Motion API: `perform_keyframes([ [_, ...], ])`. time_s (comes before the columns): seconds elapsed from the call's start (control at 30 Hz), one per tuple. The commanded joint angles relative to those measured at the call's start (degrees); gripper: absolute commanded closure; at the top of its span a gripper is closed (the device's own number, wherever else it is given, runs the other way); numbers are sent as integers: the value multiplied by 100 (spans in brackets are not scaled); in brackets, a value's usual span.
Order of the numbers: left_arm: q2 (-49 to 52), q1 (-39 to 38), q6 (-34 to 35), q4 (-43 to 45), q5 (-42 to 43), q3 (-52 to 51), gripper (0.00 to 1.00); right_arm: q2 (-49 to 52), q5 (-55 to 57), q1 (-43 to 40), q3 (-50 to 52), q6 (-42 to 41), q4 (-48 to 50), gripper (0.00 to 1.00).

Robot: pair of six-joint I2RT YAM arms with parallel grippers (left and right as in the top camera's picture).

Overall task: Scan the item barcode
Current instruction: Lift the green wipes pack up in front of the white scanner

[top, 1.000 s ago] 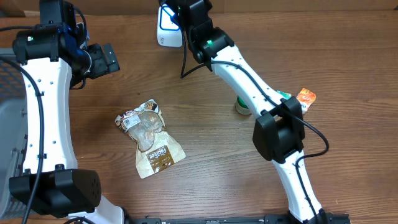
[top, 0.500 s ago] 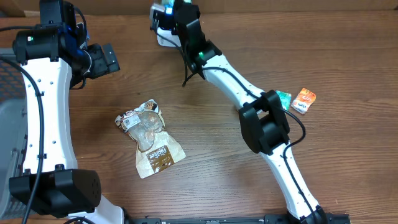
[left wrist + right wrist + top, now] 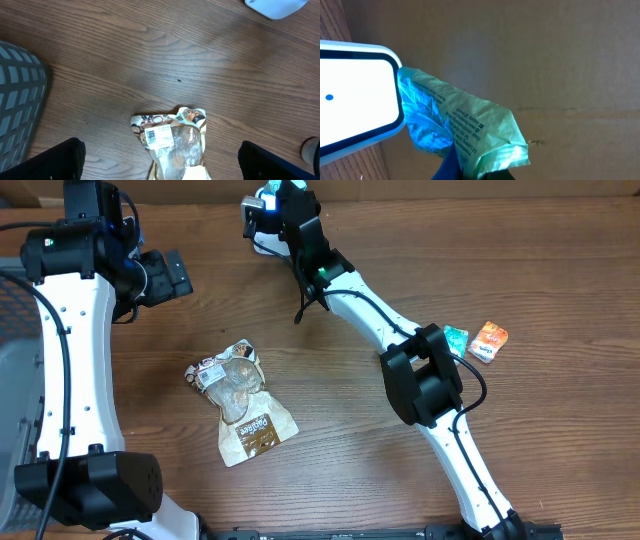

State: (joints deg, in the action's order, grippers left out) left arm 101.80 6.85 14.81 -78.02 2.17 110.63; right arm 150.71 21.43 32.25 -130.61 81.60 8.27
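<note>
Your right gripper point(image 3: 470, 169) is clamped fully shut on the lower end of the green packet point(image 3: 465, 130). It holds the packet up so the crumpled top touches the corner of the scanner point(image 3: 355, 95), beside its lit window. Your left gripper point(image 3: 165, 277) is spread wide and empty, hanging well away from the scanner above the snack bag point(image 3: 238, 400), which lies flat on the tabletop point(image 3: 350, 460).

The main risk is a failed read. Only the packet's edge meets the scanner; most of the film sits off to the side of the window, not across it. The film is wrinkled and folded, so a barcode on it may be bent or partly hidden. Fine print shows on the side toward the wrist camera, but from this angle I cannot tell where the barcode is or whether it faces the window.

The second risk is the grip. You are pinching a thin, floppy wrapper by one end, so any quick turn to re-aim could let it droop or slip out. Pressing harder toward the scanner could shove the scanner along the tabletop.

Two small packets, teal point(image 3: 456, 340) and orange point(image 3: 490, 340), wait far from the scanner.
</note>
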Motion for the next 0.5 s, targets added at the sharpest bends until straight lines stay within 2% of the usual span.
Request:
perform_keyframes([
  [0.0, -66, -39, -2, 9, 26, 52, 0, -111, 170, 7, -142, 15, 197, 96],
  [0.4, -66, -50, -2, 9, 26, 52, 0, -398, 214, 157, -142, -87, 111, 96],
  [0.43, -66, -50, -2, 9, 24, 52, 0, -481, 212, 168, -142, -221, 26, 96],
  [0.47, -66, -50, -2, 9, 24, 52, 0, -695, 210, 181, -142, -697, -293, 96],
])
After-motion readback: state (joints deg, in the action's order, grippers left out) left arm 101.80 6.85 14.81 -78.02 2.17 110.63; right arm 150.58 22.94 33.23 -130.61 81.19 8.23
